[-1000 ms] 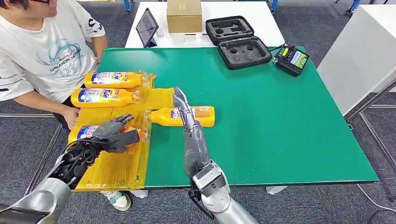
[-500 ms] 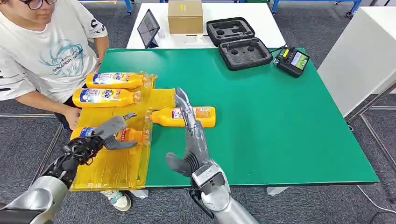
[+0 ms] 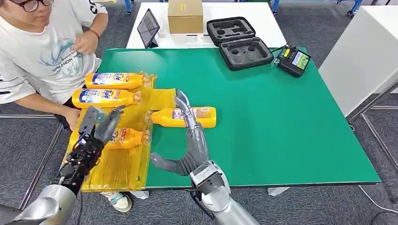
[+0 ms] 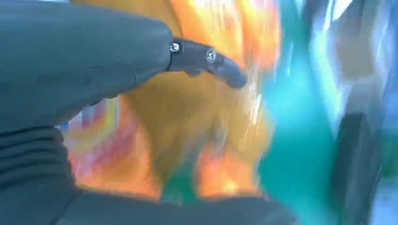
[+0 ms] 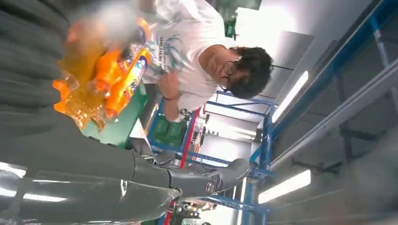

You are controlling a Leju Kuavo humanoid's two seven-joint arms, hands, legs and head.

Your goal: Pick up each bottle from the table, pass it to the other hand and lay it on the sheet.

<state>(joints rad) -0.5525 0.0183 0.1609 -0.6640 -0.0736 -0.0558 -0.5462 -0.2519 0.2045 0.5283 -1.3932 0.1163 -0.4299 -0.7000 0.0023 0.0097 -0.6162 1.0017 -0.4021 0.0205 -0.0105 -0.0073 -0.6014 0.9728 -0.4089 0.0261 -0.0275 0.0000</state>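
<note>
Three orange bottles lie on the yellow sheet point(image 3: 117, 164): one at the far end point(image 3: 115, 80), one in the middle point(image 3: 104, 97) and one nearest me point(image 3: 126, 137). A further orange bottle point(image 3: 202, 116) lies on the green table point(image 3: 281, 122) just right of the sheet. My left hand point(image 3: 97, 125) is lifted above the nearest bottle with fingers spread, holding nothing. My right hand point(image 3: 187, 136) stretches out over the table bottle, fingers straight, thumb out to the left, empty. The left wrist view is blurred orange and green behind the hand point(image 4: 94, 61).
A person point(image 3: 42, 51) in a white shirt sits at the table's left side, one hand point(image 3: 71, 117) by the sheet's edge, the other raised. A black foam case point(image 3: 239, 42), a controller point(image 3: 293, 60), a tablet point(image 3: 148, 27) and a cardboard box point(image 3: 185, 15) stand at the back.
My left hand has risen further above the nearest bottle and turned. My right hand's thumb has swung out to the left. The person has raised one hand.
</note>
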